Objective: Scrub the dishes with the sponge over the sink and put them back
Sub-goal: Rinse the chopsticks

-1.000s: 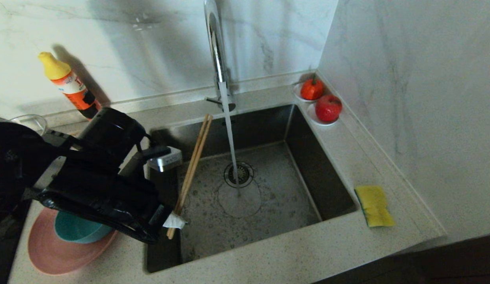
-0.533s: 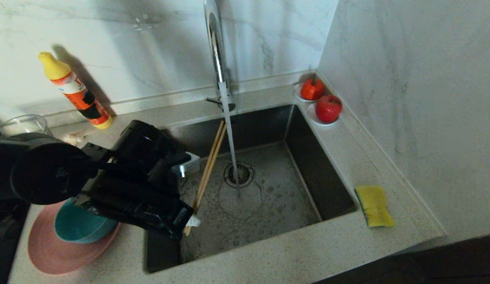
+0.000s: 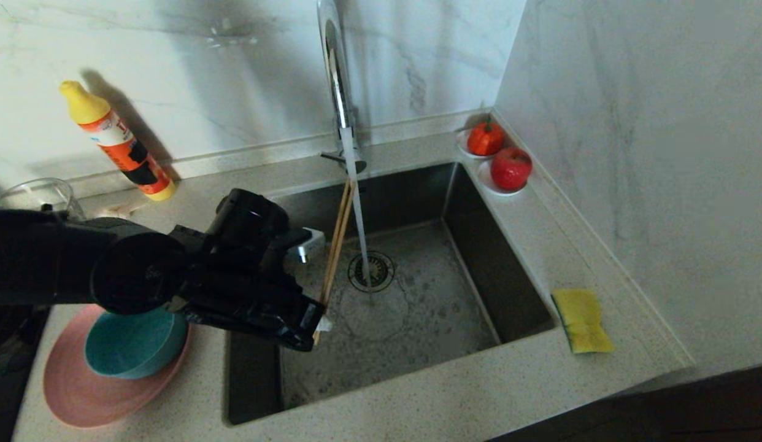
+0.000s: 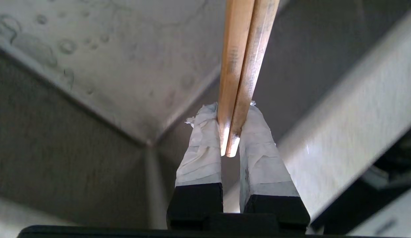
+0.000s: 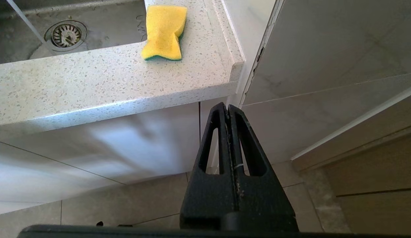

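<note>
Since the earlier frame the left gripper (image 3: 318, 324) has swung the wooden sticks (image 3: 337, 242) rightward over the sink (image 3: 479, 288), their tips now at the water stream (image 3: 358, 221). It is clenched on only their very ends, so wet wood could slip or splay. The right gripper (image 5: 229, 109), closed and empty, is held in front of the counter (image 3: 430, 399); the sponge (image 3: 581, 320) lies unused.

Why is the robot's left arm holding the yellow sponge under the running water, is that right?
Not quite. The left end effector is holding two wooden sticks under the water, not the sponge; the head view and the left wrist view show it. The sponge lies on the counter to the right of the sink.
</note>
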